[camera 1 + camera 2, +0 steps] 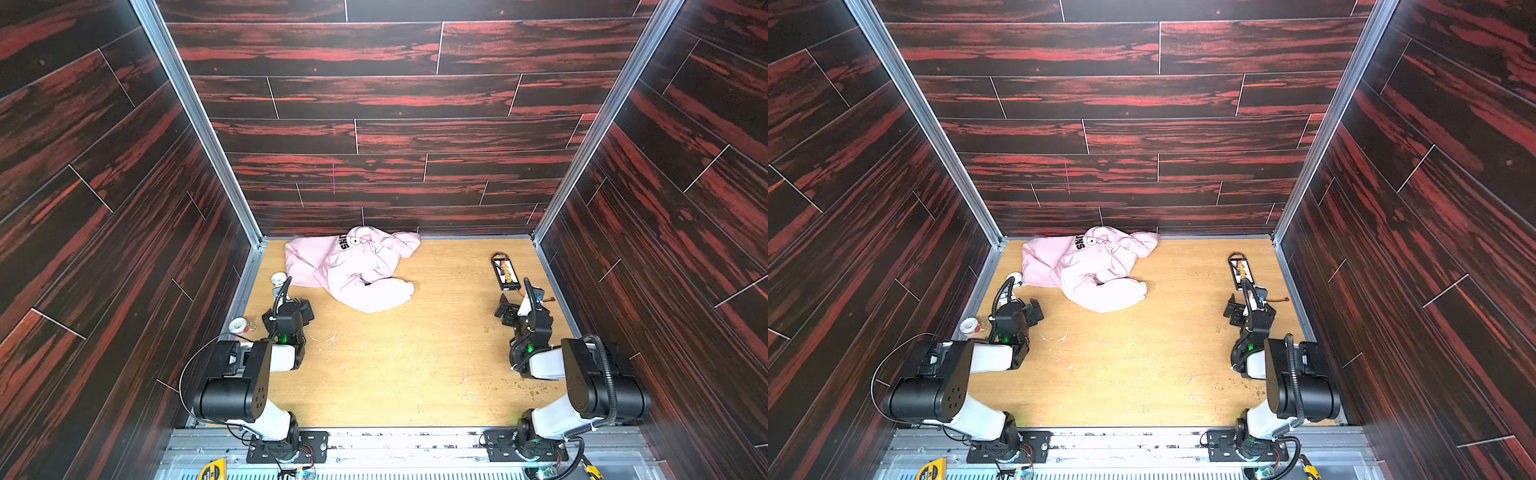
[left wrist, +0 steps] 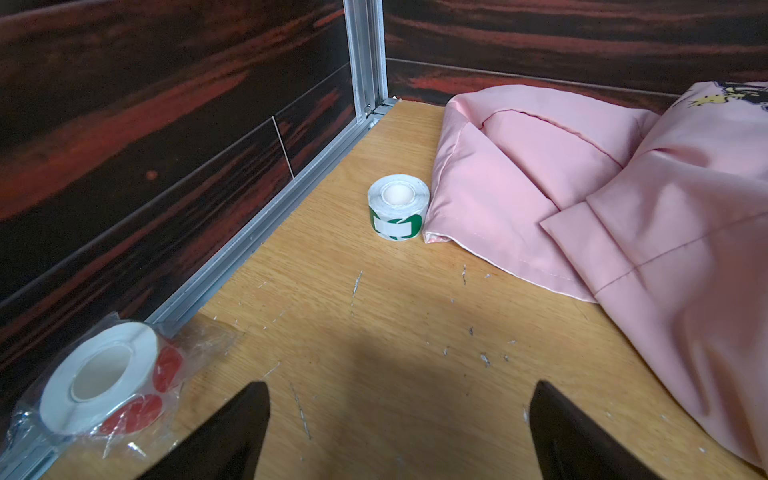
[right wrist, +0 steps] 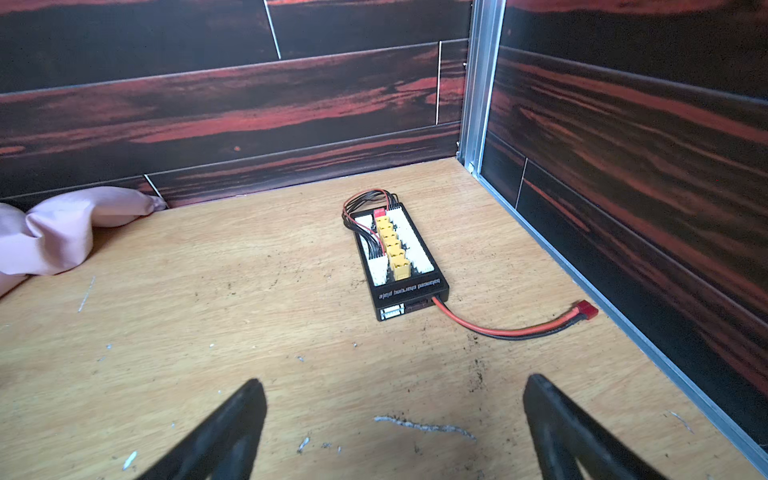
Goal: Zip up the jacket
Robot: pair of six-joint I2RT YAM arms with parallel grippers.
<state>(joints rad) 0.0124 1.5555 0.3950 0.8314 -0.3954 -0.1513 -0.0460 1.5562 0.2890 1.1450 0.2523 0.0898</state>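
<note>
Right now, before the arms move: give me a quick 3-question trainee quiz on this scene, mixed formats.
1. Fill in: the jacket lies crumpled against the ___ wall of the enclosure.
2. True or false: the left gripper is shut on the jacket.
3. Pick one: on the table ahead of the right gripper lies A) a mug, B) a charging board, C) a screwdriver.

Key: 1 back. 2 false; its jaws stand open and empty over bare table. 3 B.
</note>
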